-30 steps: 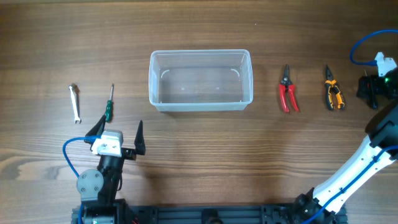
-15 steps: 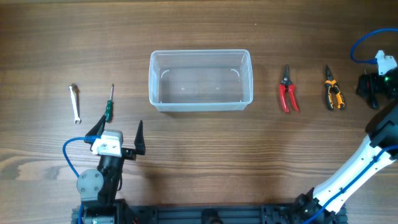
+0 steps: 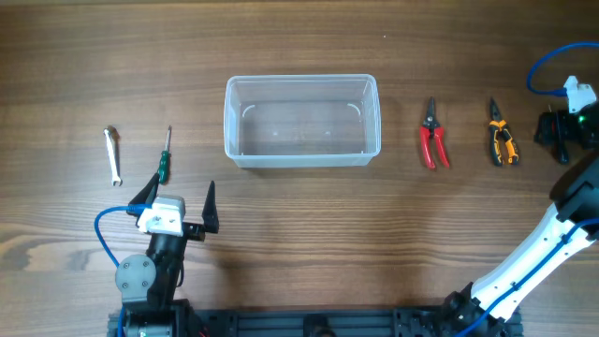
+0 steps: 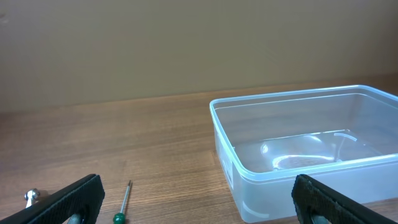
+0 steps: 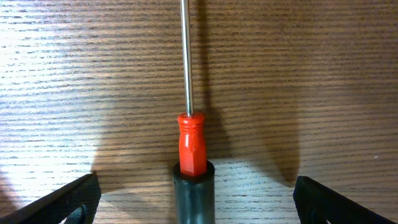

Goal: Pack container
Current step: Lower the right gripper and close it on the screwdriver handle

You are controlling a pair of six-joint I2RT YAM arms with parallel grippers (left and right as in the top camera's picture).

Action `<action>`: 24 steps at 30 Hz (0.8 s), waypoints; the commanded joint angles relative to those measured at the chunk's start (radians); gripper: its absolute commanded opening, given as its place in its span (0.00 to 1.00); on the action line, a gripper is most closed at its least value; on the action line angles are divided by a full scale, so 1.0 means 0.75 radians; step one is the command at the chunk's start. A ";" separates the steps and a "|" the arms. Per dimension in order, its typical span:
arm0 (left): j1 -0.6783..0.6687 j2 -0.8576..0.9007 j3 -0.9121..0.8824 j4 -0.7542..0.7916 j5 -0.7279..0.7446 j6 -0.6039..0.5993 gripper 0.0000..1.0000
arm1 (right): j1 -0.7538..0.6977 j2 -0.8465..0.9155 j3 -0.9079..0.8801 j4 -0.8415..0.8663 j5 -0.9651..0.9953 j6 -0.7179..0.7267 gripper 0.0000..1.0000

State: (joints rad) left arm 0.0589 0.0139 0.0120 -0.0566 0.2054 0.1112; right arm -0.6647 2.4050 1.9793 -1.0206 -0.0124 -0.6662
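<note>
The container (image 3: pixel 228 122) is a clear rectangular tub at the table's middle, with nothing inside; the left wrist view shows its near corner (image 4: pixel 231 163). My left gripper (image 3: pixel 180 198) hovers open in front of it, to its left, fingers (image 4: pixel 73 200) wide apart. A green-handled screwdriver (image 3: pixel 165 157) and a small wrench (image 3: pixel 112 154) lie just beyond that gripper. My right gripper (image 3: pixel 556 137) is at the far right edge, open, its jaws straddling a red-and-black screwdriver (image 5: pixel 191 142) without touching it. In the overhead view that screwdriver is partly hidden under the gripper.
Red-handled cutters (image 3: pixel 433 137) and orange-and-black pliers (image 3: pixel 502 135) lie right of the tub. The right arm (image 3: pixel 524 257) slants across the front right corner. The green screwdriver (image 4: pixel 124 203) and the wrench head (image 4: pixel 31 196) also show low in the left wrist view.
</note>
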 commanded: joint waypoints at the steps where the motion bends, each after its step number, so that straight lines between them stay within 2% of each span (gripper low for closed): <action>1: -0.009 -0.009 -0.009 -0.001 -0.007 0.016 1.00 | 0.005 0.057 -0.015 -0.007 -0.019 0.019 1.00; 17: -0.009 -0.009 -0.009 -0.001 -0.007 0.016 1.00 | 0.005 0.057 -0.015 0.000 -0.019 0.020 0.99; 18: -0.009 -0.009 -0.009 -0.001 -0.007 0.016 1.00 | 0.005 0.057 -0.015 0.001 -0.019 0.020 0.97; 19: -0.009 -0.009 -0.009 -0.001 -0.008 0.016 1.00 | 0.005 0.057 -0.015 0.000 -0.019 0.020 0.91; 20: -0.009 -0.009 -0.009 -0.001 -0.007 0.016 1.00 | 0.005 0.057 -0.015 0.000 -0.018 0.020 0.80; 21: -0.009 -0.009 -0.009 -0.001 -0.007 0.016 1.00 | 0.005 0.057 -0.015 0.000 -0.018 0.020 0.76; 24: -0.009 -0.009 -0.009 -0.001 -0.007 0.016 1.00 | 0.005 0.057 -0.015 0.003 -0.018 0.020 0.75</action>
State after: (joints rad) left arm 0.0589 0.0139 0.0120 -0.0566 0.2054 0.1112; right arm -0.6643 2.4069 1.9789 -1.0206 -0.0238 -0.6552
